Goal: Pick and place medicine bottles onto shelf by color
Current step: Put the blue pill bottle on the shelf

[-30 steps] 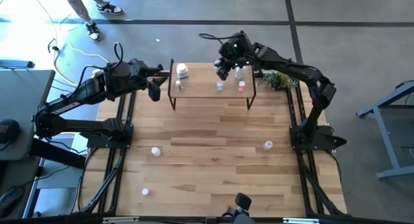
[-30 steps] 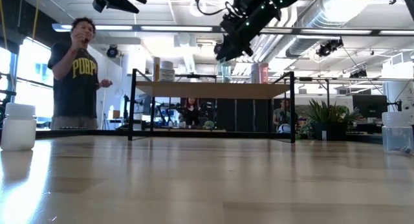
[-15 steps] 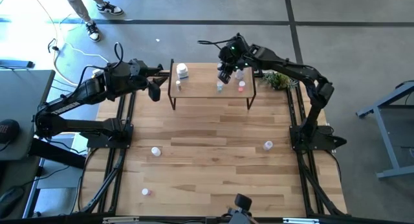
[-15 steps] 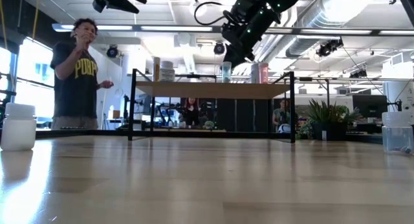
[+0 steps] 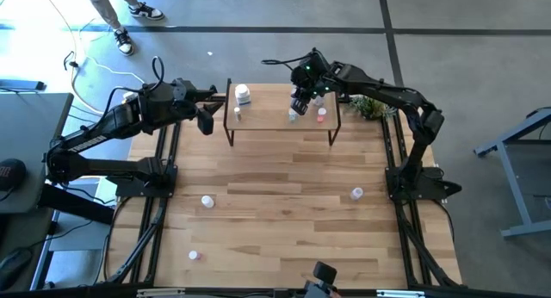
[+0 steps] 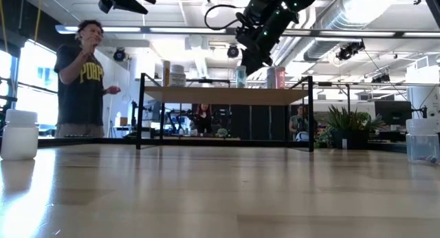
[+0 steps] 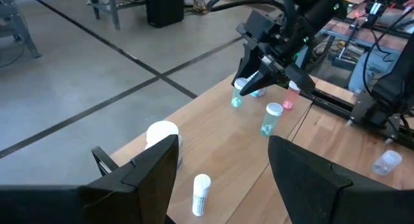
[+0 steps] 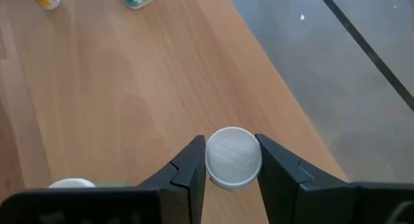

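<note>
In the high view, the left arm reaches in from the left edge toward the upper middle, and the left gripper [image 5: 205,119] hangs just off the left end of the shelf [image 5: 267,119] with nothing between its fingers, which stand wide apart in its own wrist view. The shelf is a narrow light-wood board on thin black legs, set at the upper centre of the slatted table [image 5: 275,212]. At its left end stand a large white bottle [image 5: 243,94] and a slim white bottle [image 5: 237,114]. Right of centre on the board are a teal-tinted bottle [image 7: 270,118] with a white cap and, farther right, a pinkish-red bottle [image 5: 321,115]. The right arm arcs in from the right edge, elbow high, and the right gripper [image 8: 231,160] points down over the right half of the shelf. Its fingers [image 8: 189,167] are closed narrowly on the round white cap of a small bottle [image 8: 233,156], held above the board. Lower in the high view, three more small bottles stand on the table: one at lower left [image 5: 207,201], one near the bottom left [image 5: 194,256], one at right [image 5: 356,193].
</note>
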Robot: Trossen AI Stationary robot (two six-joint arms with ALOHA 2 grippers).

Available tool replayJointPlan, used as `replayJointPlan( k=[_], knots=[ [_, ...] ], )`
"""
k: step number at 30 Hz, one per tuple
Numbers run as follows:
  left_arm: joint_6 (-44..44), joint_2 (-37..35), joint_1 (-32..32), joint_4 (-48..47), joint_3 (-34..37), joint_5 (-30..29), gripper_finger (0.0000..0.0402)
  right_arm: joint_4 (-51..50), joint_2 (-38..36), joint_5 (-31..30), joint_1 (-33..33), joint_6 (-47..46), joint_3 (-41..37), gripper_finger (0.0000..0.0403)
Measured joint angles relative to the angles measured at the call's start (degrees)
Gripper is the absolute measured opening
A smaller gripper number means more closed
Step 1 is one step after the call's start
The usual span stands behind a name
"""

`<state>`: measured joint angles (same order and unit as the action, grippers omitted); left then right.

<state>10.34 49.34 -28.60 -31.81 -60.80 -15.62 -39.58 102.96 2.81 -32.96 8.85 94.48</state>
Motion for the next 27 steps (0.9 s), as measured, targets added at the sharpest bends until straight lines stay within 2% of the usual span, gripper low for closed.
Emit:
replayJointPlan(
  k=[22, 27],
  knots=[
    [1.4, 0.0, 0.0, 0.0, 0.0, 0.0, 0.0229, -2.8, 0.0, -0.3, 0.0, -1.3, 0.0, 0.0108],
    [1.4, 0.0, 0.0, 0.0, 0.0, 0.0, 0.0229, -2.8, 0.0, -1.3, 0.0, -1.1, 0.0, 0.0122]
  ],
)
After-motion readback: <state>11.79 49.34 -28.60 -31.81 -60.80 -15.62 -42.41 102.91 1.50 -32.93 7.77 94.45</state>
